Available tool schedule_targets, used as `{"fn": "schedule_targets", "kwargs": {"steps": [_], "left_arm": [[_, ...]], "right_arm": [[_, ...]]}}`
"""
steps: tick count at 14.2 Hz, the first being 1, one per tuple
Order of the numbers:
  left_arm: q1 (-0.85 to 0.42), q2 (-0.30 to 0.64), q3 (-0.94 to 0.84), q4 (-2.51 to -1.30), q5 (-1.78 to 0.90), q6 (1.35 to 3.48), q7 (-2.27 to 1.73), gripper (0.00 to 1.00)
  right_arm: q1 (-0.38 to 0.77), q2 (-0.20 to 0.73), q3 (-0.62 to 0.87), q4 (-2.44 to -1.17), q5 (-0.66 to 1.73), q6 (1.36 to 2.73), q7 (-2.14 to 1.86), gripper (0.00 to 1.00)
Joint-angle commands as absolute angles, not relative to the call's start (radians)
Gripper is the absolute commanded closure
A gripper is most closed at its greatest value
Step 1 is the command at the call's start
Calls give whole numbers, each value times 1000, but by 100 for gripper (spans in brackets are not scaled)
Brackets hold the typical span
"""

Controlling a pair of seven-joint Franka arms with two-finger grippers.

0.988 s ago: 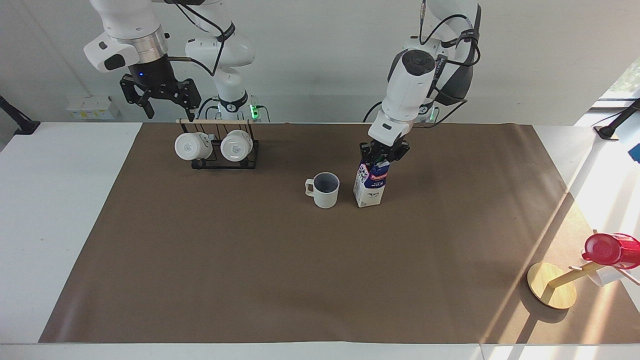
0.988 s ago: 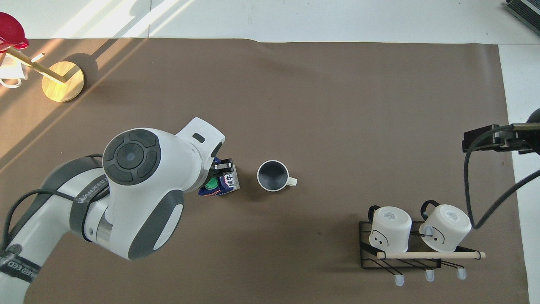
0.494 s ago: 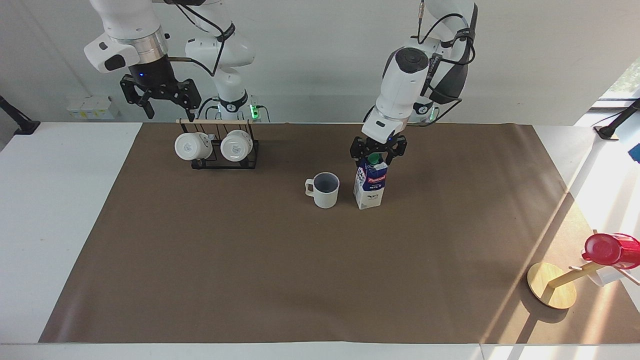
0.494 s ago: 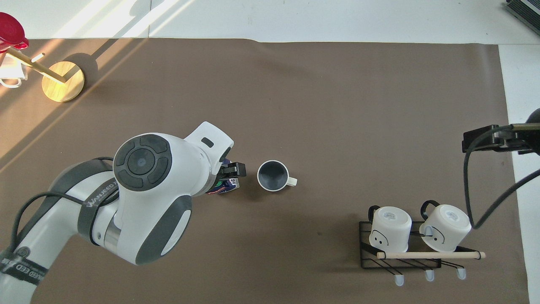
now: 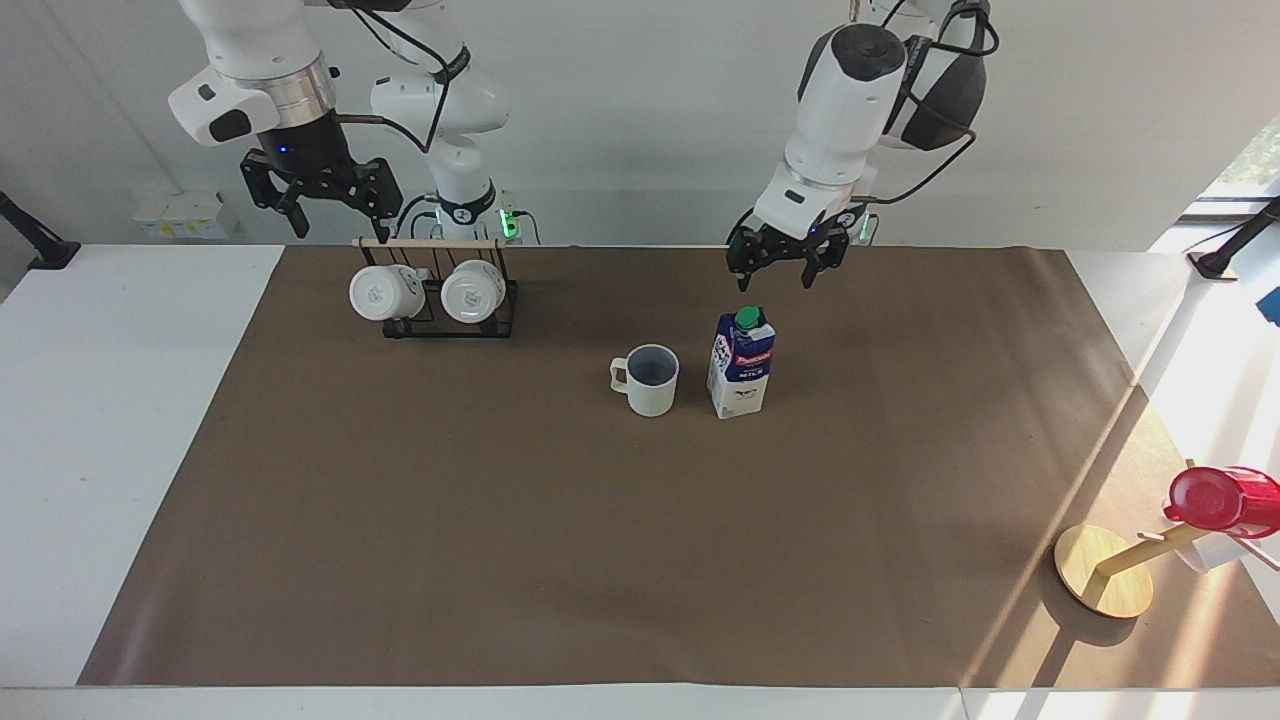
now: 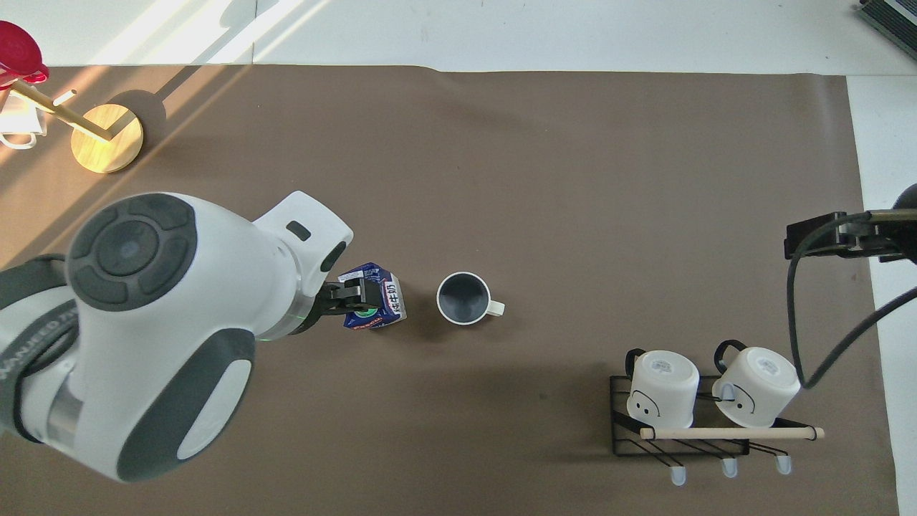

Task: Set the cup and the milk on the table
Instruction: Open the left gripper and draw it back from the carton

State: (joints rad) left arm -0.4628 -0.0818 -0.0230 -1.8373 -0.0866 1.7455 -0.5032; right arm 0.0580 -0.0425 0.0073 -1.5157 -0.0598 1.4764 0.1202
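The right gripper is hanging with its fingers spread and nothing between them, up in the air over the black wire rack at the right arm's end of the table; that arm is waiting. Two white mugs are lying on their sides on the rack, under a wooden rod.

The left gripper is hovering released above the milk carton – its fingers are standing apart and clear of the green cap, with a gap of air between them and the carton's top. In the overhead view the gripper is covering part of the carton.

The milk is standing upright on the brown sheet, near the middle of the table. The cup is sitting upright just beside it, toward the right arm's end, not touching it, its handle pointing away from the carton.

Farther from the robots, at the left arm's end, a round wooden stand is leaning a red cup on its peg – sunlight is falling across that corner.
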Motion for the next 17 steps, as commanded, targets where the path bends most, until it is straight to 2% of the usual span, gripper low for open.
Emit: {"fn": "schedule_targets", "kwargs": {"steps": [1, 7, 17], "left_arm": [[-367, -81, -26, -1740, -83, 1613, -364, 0], [-190, -87, -21, -1640, -49, 1470, -170, 0], [-106, -107, -11, -1612, -2, 1459, -43, 0]], "right_arm": [[44, -64, 12, -1542, -34, 1500, 103, 0], [43, -63, 12, -1540, -34, 1502, 101, 0], [44, -66, 11, -1545, -34, 1502, 104, 0]]}}
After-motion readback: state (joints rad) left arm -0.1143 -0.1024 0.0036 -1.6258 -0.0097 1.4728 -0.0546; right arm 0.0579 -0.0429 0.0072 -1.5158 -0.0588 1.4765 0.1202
